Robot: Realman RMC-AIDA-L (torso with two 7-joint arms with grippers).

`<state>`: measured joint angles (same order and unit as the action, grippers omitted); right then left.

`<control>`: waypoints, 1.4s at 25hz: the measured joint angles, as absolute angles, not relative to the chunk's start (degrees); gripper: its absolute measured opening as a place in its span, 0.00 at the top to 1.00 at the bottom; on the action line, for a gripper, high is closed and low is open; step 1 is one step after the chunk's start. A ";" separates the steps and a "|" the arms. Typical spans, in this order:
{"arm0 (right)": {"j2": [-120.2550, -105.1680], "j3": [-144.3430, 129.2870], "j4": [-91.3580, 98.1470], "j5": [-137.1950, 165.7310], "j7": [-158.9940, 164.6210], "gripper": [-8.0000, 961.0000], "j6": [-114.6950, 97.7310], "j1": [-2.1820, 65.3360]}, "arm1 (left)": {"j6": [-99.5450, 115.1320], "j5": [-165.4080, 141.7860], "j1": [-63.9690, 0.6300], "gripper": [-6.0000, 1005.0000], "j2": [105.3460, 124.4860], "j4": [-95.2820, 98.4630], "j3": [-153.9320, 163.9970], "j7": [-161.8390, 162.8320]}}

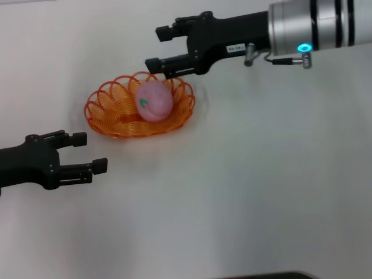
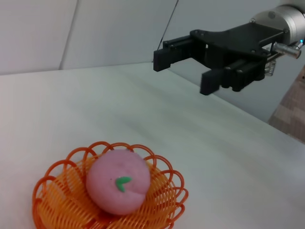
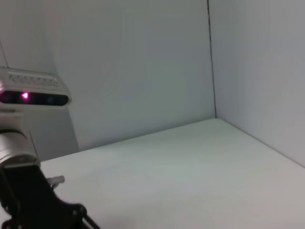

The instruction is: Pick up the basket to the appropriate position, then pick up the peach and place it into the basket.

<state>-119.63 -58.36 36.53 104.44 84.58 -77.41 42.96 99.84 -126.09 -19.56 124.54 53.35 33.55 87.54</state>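
**Peach sits in the basket, both grippers empty**

The right gripper point(image 1: 156, 47) hangs above the basket's far rim, fingers apart. The left gripper point(image 1: 93, 152) waits nearby, also spread. The peach point(image 1: 154, 100) rests inside the basket point(image 1: 107, 110) on the white table point(image 1: 261, 186).

Lighting is bright, even and diffuse from overhead, the white table point(image 1: 261, 192) near washed out with only faint soft shadows under the basket point(image 1: 110, 125) and both grippers, no hard glare, slight softness throughout, and a dimmer, greyer cast on the walls point(image 3: 133, 62).
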 joint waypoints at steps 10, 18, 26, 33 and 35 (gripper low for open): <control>-117.30 -57.74 46.93 104.77 81.92 0.04 -86.94 28.13 | 99.33 -125.72 -19.68 0.13 124.26 53.41 29.43 87.54; -113.64 -54.32 47.64 105.00 81.67 0.01 -92.30 21.09 | 98.71 -126.00 -19.93 0.13 124.08 53.51 28.67 87.54; -114.05 -51.39 47.68 109.82 81.60 0.01 -93.34 21.24 | 98.67 -126.04 -20.10 0.13 124.10 53.68 28.73 87.54; -114.40 -51.25 47.59 110.74 81.63 0.01 -93.14 21.74 | 98.69 -126.04 -20.14 0.13 124.10 53.70 28.80 87.54; -114.44 -51.24 47.59 110.75 81.63 0.01 -93.04 21.85 | 98.70 -126.04 -20.14 0.13 124.10 53.65 28.75 87.54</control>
<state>-114.44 -51.24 47.59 110.75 81.63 -93.04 21.85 98.70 -126.04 -20.13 124.10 53.65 28.75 87.54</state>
